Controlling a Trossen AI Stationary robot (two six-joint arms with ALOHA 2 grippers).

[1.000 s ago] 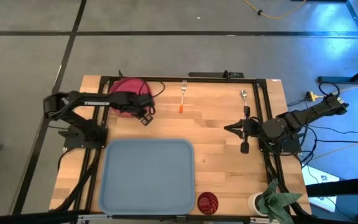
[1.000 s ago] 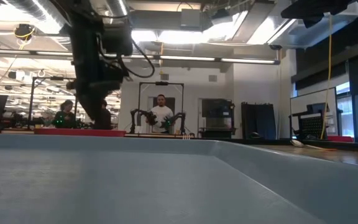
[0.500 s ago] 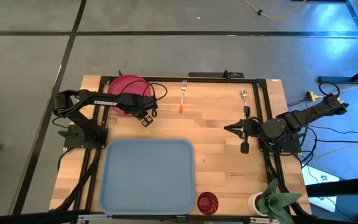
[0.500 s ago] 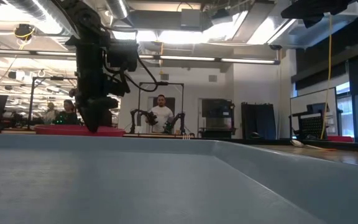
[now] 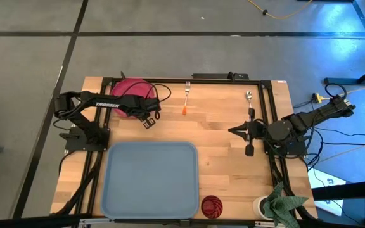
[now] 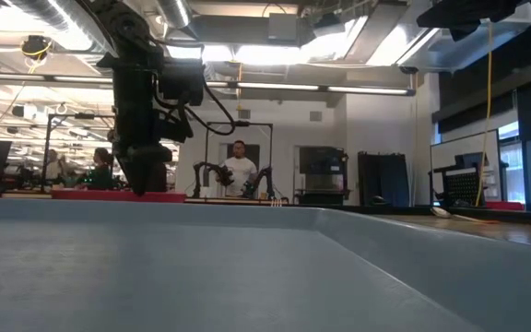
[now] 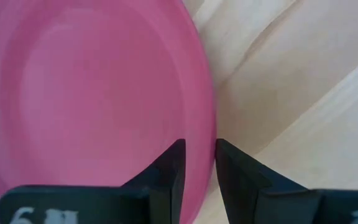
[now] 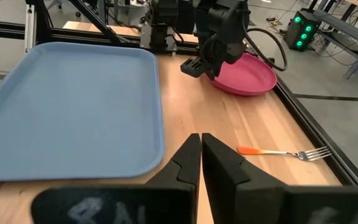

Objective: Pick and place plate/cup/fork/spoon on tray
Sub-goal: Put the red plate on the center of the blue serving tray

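At the table's far left corner, the plate [image 5: 130, 90] (round, pink-red) is lain flat on the wood, its rim bracketed by the two parted fingers of the left gripper [image 7: 197, 168]. The rim is straddled; whether it is pinched cannot be told. The right gripper [image 8: 201, 149] is held closed and empty at the table's right side, well apart.

plate [image 5: 127, 88] behind tray [image 5: 149, 179], cup [image 5: 211, 206] seemingly beside tray
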